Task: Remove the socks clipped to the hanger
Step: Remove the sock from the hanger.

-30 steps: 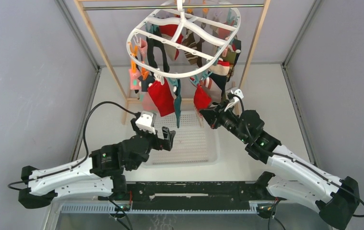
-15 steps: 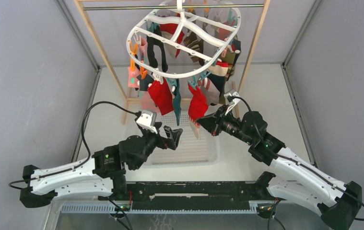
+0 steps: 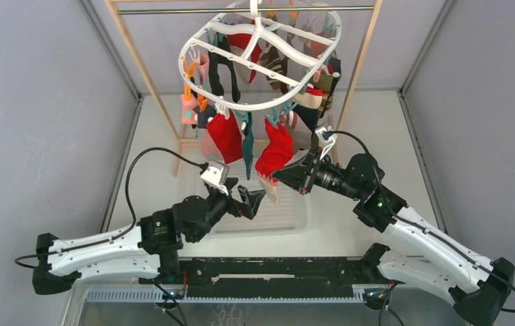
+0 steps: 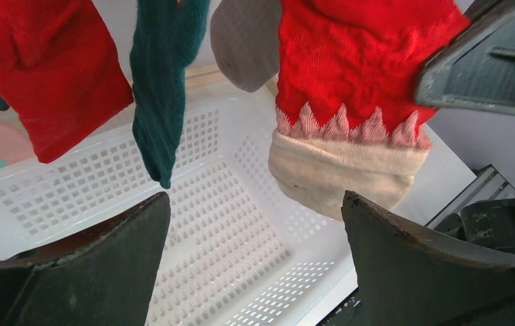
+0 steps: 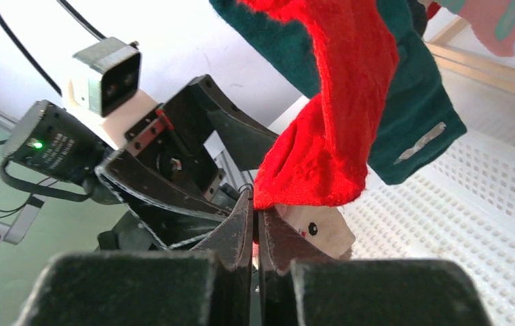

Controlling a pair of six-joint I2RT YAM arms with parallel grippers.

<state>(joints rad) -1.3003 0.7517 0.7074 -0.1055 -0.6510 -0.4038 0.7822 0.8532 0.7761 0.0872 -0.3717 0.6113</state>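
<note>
The white oval hanger (image 3: 254, 107) hangs from the top bar with several socks clipped round it. My right gripper (image 3: 283, 176) is shut on the red edge just above the cream cuff of a red sock (image 3: 275, 153), which stretches down-left from a teal clip (image 3: 272, 117) at the ring's front. In the right wrist view the jaws (image 5: 256, 204) pinch that sock (image 5: 336, 129). My left gripper (image 3: 254, 202) is open and empty just below and left of the cuff. In the left wrist view the cuff (image 4: 339, 173) hangs above its spread jaws. Another red sock (image 3: 226, 136) and a dark teal sock (image 3: 248, 146) hang beside it.
A white mesh basket (image 3: 288, 217) lies on the table under the front socks and shows in the left wrist view (image 4: 227, 224). The wooden rack frame (image 3: 142, 75) stands behind it. Grey walls close in both sides.
My right gripper has pulled the red sock's cuff toward me, stretching it from the ring. My left gripper has moved right, toward the cuff.
</note>
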